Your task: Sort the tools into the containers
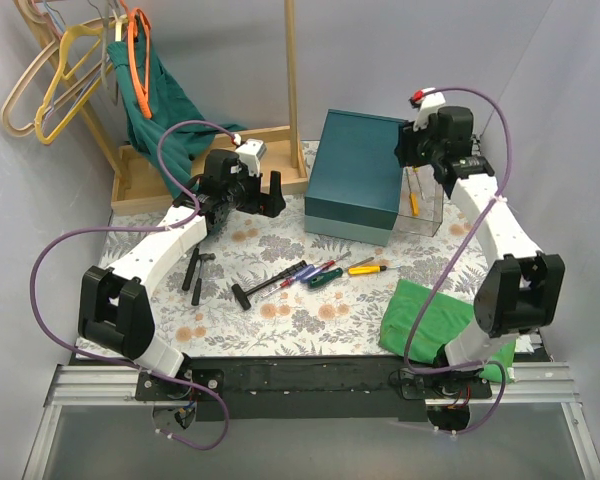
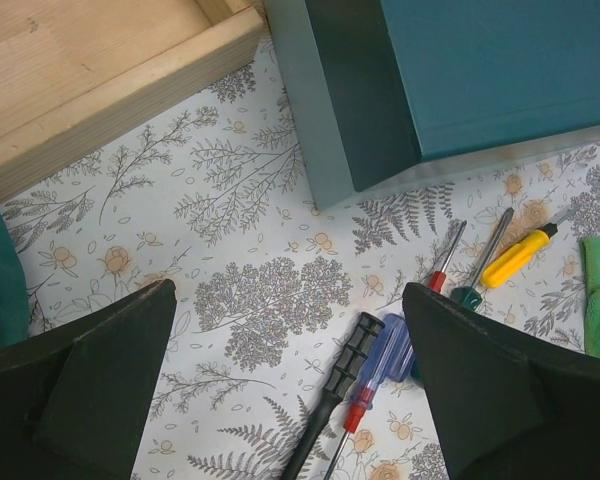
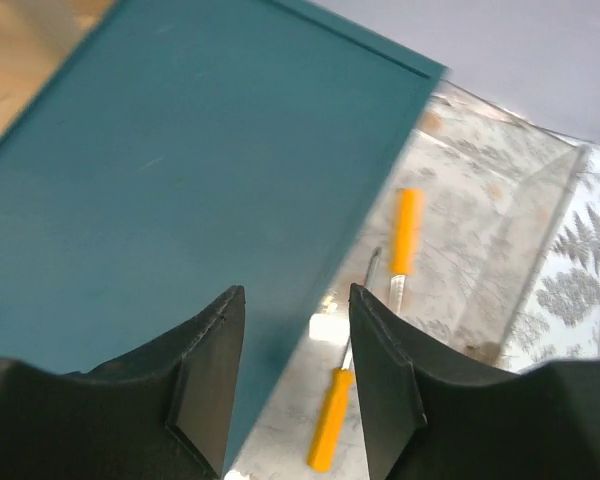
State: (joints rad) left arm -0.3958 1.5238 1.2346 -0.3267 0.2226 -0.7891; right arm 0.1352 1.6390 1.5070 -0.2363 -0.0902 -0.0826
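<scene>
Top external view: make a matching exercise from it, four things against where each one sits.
Things:
1. teal rectangular box
2. clear plastic container
3. green cloth
4. black-handled hammer

Places:
A. near right edge
B. back right, holding yellow-handled screwdrivers
C. back centre
D. left end of the loose screwdriver cluster

Pairs: 1-C, 2-B, 3-A, 4-D

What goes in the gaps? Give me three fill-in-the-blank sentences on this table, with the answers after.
The clear container holds ___ screwdrivers. The right gripper hangs above it with jaws ___. The folded cloth near the right arm's base is ___.
Missing words: two; open; green.
</scene>
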